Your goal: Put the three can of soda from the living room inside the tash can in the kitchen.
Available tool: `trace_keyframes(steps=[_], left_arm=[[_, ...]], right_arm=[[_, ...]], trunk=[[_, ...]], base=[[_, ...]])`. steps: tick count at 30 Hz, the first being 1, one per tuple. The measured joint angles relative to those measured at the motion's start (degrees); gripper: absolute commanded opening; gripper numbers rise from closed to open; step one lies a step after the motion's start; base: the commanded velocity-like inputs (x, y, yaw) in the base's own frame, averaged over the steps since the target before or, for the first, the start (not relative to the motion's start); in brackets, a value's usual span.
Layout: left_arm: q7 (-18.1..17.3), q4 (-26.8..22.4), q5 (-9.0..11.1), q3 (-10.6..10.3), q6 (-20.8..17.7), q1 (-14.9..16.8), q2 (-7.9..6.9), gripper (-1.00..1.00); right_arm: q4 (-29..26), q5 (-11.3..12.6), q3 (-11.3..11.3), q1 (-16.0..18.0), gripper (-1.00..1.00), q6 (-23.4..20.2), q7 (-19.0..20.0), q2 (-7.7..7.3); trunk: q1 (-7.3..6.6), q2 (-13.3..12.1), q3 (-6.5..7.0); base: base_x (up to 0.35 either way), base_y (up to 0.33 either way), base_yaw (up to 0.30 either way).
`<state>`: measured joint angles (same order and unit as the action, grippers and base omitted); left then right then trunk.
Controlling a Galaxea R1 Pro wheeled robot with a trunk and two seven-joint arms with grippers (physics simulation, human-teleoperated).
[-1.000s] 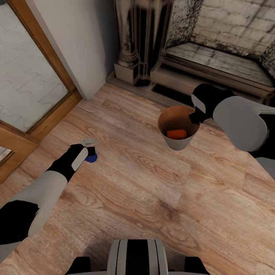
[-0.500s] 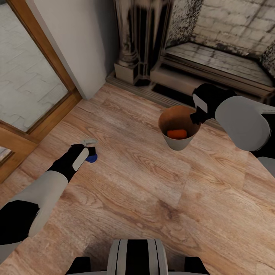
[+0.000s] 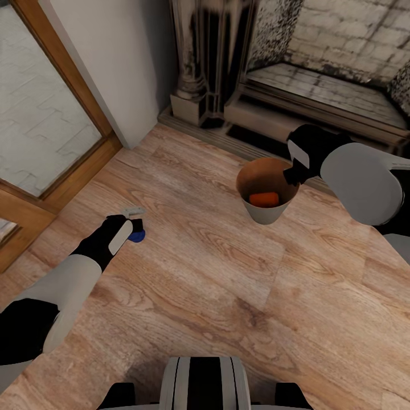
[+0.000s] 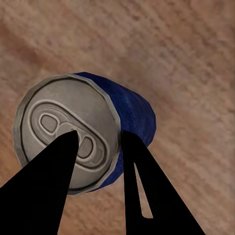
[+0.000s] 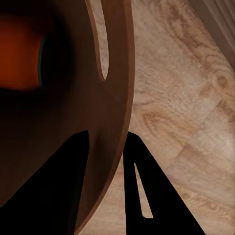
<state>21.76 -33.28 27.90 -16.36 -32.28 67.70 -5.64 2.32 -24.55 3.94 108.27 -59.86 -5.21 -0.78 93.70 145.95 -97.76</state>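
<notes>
Looking down at a light wood floor (image 3: 228, 273) with wavy grain. Standing near a dark fancy fireplace (image 3: 210, 57), a white wall (image 3: 114, 62) and a glass door with a wood frame (image 3: 40, 131). Holding the blue can of soda (image 4: 129, 115) in the left claw (image 4: 98, 142), above the floor. Gripping the rim of the tash can (image 3: 266, 213) with the right claw (image 5: 105, 142). Keeping an orange can (image 3: 263, 199) inside that bin.

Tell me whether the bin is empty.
Not empty: an orange can lies on its side inside the bin, seen from the head view.
</notes>
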Motion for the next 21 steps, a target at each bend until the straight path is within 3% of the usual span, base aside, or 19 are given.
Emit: trace_keyframes(steps=[18,21], left_arm=[[0.03,0.11,-0.16,-0.01,0.02,0.01,0.09,-1.00],[-0.01,0.39,0.01,-0.05,-0.01,0.00,0.09,-1.00]], right_arm=[[-0.11,-0.13,0.06,-0.08,-1.00,-0.01,0.08,0.00],[-0.10,-0.08,0.03,-0.31,-1.00,-0.01,0.06,0.00]], trunk=[[-0.02,0.00,0.00],[0.38,-0.04,0.66]], base=[[0.000,0.000,0.000],[0.000,0.000,0.000]])
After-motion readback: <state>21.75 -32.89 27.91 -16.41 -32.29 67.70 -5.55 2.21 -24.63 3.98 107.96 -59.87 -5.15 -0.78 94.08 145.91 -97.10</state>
